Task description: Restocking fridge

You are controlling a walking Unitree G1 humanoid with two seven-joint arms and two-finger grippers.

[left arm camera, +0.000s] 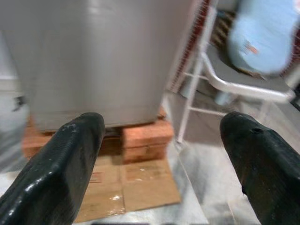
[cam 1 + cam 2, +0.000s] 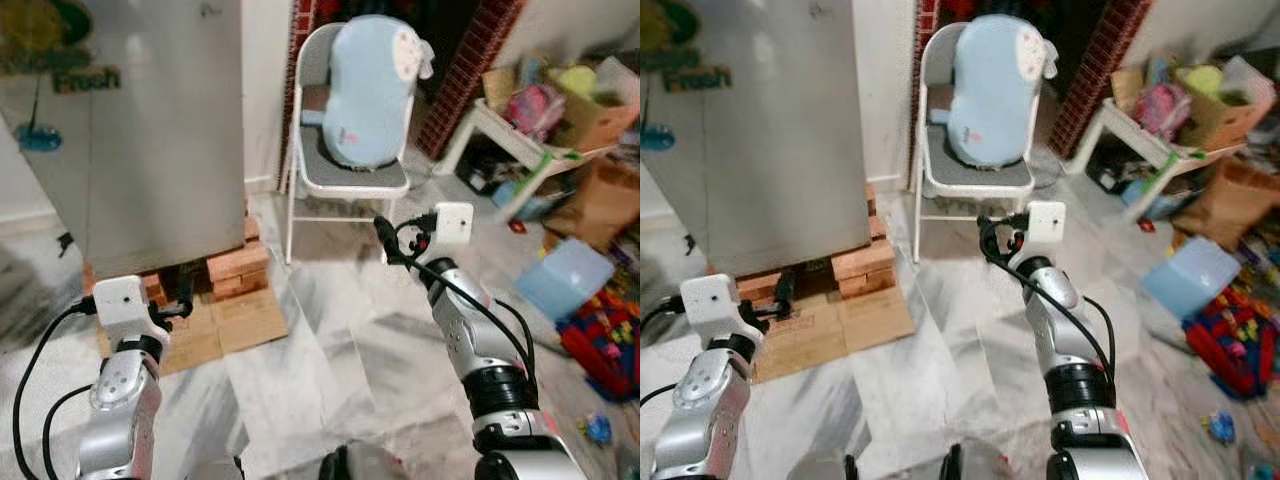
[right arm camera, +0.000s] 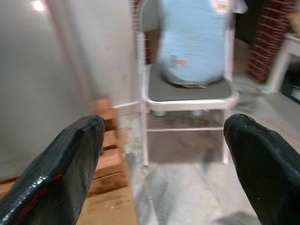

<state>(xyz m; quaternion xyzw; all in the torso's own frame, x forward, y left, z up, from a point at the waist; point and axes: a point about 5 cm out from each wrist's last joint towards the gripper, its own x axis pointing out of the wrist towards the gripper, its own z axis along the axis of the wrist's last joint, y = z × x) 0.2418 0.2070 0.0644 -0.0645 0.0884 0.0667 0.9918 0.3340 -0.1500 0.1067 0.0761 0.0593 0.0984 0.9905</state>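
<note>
The fridge stands closed at eleven o'clock, raised on bricks over cardboard, likely to keep it off the floor. Both the left gripper and right gripper are spread apart, carrying nothing. At three o'clock, a cardboard box holds toys.

1. Grey-veined marble floor, with flattened cardboard lying beside stacked bricks
2. A white folding chair carries a pale blue cushion
3. Brick pillar behind
4. A white bench holds clutter; toys and a blue bin lie below
</note>
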